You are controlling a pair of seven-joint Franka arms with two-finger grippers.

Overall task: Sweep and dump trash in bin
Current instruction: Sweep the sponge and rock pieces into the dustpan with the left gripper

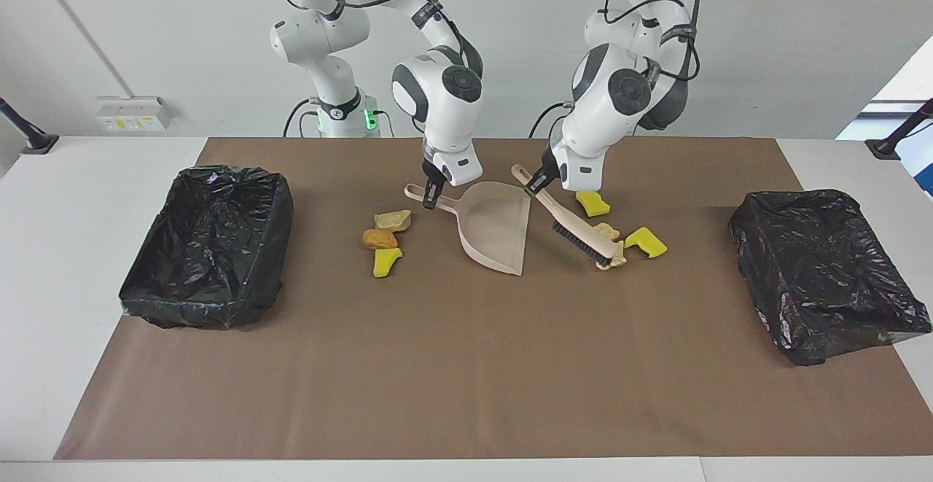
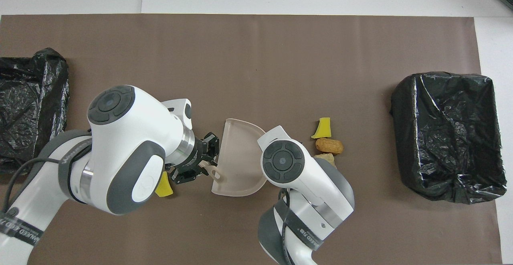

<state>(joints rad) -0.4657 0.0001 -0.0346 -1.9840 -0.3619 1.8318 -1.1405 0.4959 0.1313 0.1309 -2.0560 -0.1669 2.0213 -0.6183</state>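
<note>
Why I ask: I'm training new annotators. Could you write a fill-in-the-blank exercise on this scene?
The left gripper is shut on the handle of the ____.
The right gripper is shut on the handle of the pink ____.
Beside what it holds, toward the right arm's end of the table, lie ____ trash chunks.
The bin there is lined with a ____ bag.
Answers: brush; dustpan; three; black.

Seven trash chunks; two bins; one dustpan; one brush.
</note>
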